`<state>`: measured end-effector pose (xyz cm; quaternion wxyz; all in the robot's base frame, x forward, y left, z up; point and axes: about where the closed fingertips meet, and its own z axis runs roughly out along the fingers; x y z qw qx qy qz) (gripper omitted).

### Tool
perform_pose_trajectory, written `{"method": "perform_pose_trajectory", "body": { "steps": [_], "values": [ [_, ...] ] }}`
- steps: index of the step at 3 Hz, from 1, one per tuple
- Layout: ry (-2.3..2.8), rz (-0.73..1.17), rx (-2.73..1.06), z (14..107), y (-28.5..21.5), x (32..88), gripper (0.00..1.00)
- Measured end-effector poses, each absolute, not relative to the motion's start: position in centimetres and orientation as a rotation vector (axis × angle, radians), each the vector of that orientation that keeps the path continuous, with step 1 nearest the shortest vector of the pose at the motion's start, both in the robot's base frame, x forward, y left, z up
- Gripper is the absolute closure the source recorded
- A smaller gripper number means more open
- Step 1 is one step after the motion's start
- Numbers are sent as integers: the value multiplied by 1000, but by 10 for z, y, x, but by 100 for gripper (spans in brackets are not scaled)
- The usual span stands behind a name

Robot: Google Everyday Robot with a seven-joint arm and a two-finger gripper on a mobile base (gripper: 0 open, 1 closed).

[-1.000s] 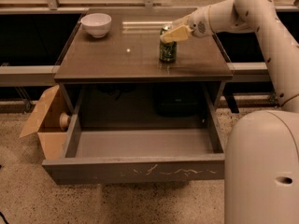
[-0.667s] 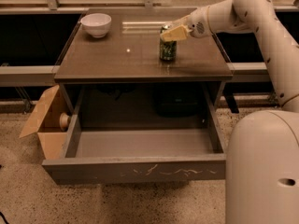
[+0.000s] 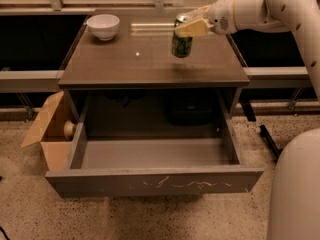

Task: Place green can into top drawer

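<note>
The gripper [image 3: 192, 26] clasps the green can [image 3: 182, 44] by its upper part, holding it slightly tilted just above the cabinet [image 3: 125, 66] top. The top drawer [image 3: 100, 181] stands pulled open at the cabinet's front. A white bowl [image 3: 103, 26] sits on the cabinet's far corner.

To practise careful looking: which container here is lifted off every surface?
The small dark green drink can, gripped by the gripper above the tabletop; the white bowl rests on it.
</note>
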<state>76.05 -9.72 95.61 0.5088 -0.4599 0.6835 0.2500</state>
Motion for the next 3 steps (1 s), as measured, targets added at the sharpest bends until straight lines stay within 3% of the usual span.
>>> {"method": "perform_pose_trajectory", "body": {
  "steps": [2, 3],
  "values": [
    [1611, 622, -1144, 960, -89, 749, 100],
    [1544, 667, -1208, 969, -75, 718, 100]
  ]
}}
